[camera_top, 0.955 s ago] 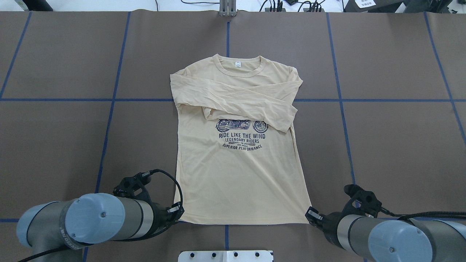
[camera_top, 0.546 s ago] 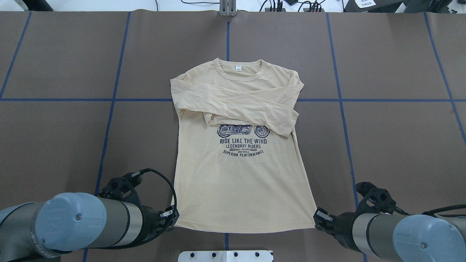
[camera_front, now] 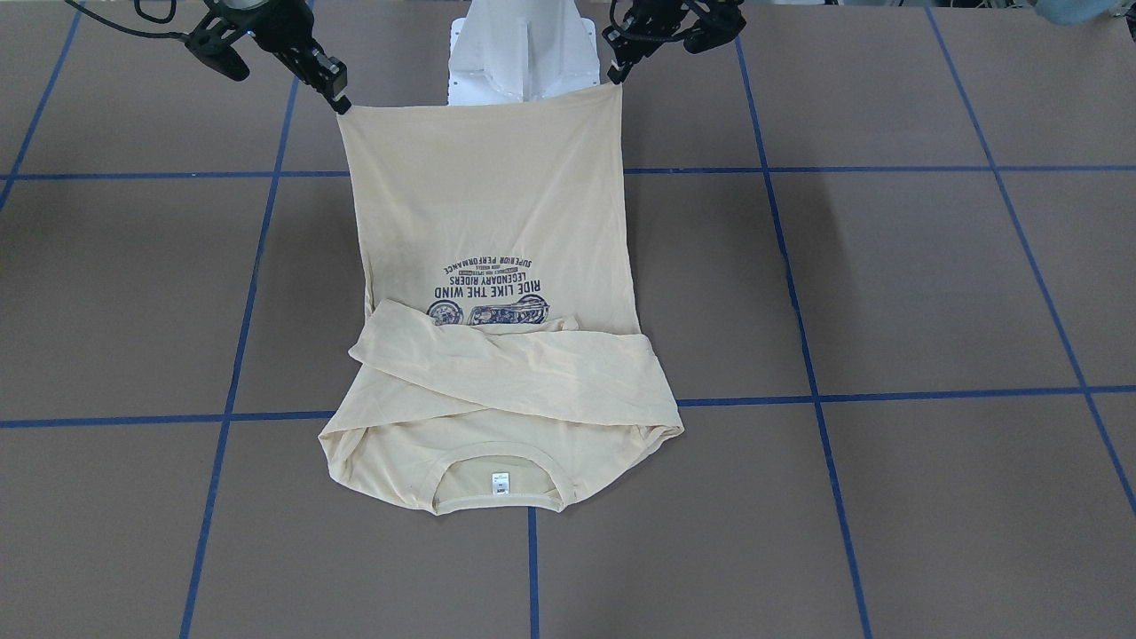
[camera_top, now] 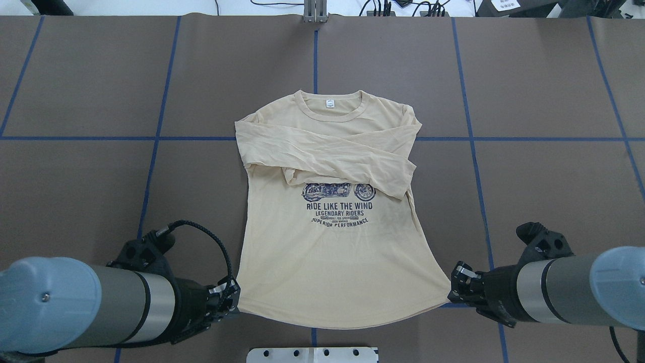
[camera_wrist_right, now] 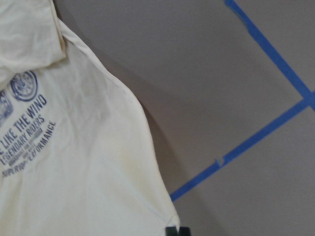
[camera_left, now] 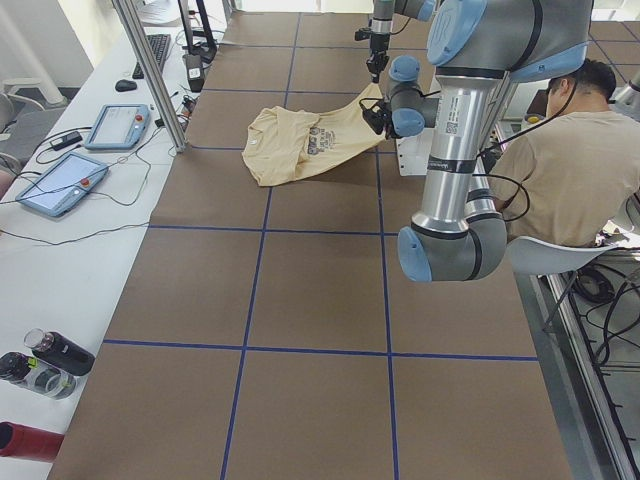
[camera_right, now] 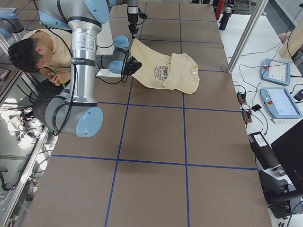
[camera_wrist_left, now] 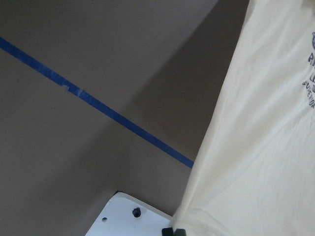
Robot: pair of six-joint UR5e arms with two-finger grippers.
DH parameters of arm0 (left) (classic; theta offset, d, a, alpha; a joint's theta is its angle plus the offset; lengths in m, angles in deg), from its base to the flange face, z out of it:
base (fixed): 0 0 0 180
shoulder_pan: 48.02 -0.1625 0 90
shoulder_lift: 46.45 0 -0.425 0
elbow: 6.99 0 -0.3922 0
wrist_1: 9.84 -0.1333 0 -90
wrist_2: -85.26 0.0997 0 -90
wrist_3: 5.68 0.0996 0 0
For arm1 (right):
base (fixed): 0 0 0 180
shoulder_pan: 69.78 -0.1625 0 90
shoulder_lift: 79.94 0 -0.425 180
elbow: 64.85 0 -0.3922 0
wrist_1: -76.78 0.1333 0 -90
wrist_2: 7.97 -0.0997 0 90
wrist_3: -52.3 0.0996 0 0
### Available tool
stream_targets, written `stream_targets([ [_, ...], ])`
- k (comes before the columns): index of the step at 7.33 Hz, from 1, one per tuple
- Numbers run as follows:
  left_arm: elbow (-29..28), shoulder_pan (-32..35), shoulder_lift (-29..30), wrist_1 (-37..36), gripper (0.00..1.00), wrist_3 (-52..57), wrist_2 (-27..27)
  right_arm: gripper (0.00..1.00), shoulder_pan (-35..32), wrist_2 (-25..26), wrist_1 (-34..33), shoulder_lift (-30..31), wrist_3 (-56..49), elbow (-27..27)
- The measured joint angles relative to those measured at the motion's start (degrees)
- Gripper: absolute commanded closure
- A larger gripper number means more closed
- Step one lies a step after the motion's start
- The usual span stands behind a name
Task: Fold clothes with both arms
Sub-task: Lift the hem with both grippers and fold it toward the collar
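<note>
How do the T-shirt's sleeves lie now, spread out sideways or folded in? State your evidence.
Folded in. Both sleeves lie crossed over the chest of the T-shirt, overlapping the top of the print; neither sticks out past the sides.

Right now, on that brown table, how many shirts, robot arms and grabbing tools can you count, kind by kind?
Shirt: 1
Robot arms: 2, left arm and right arm
Tools: 2, left tool and right tool, each shut on a bottom corner of the shirt
Total: 5

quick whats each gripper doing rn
left gripper: shut on the T-shirt, at a hem corner
right gripper: shut on the T-shirt, at the other hem corner
</note>
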State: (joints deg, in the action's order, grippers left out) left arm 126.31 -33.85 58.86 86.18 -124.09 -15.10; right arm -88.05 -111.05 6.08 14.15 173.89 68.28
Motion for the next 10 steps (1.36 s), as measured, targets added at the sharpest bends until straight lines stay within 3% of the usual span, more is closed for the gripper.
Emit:
stream_targets([
  [3,-7.1,13.9,4.6,0.7,1.0,13.4,-1.4,1.0,-17.2,-11.2,-9.5,-19.2,-4.8,-14.4],
  [5,-15.1,19.1,6.7,4.9,1.0,17.0,-2.0,1.0,-26.0,-13.8,-18.1,-27.8,-14.8,-21.7],
  [7,-20.6,21.5,8.0,8.9,1.0,17.6,-2.1,1.0,-30.3,-14.6,-20.5,-32.1,-20.7,-27.5],
  [10,-29.2,25.2,13.5,10.9,1.0,18.7,-2.0,1.0,-33.1,-14.2,-20.6,-41.7,-25.2,-40.6],
])
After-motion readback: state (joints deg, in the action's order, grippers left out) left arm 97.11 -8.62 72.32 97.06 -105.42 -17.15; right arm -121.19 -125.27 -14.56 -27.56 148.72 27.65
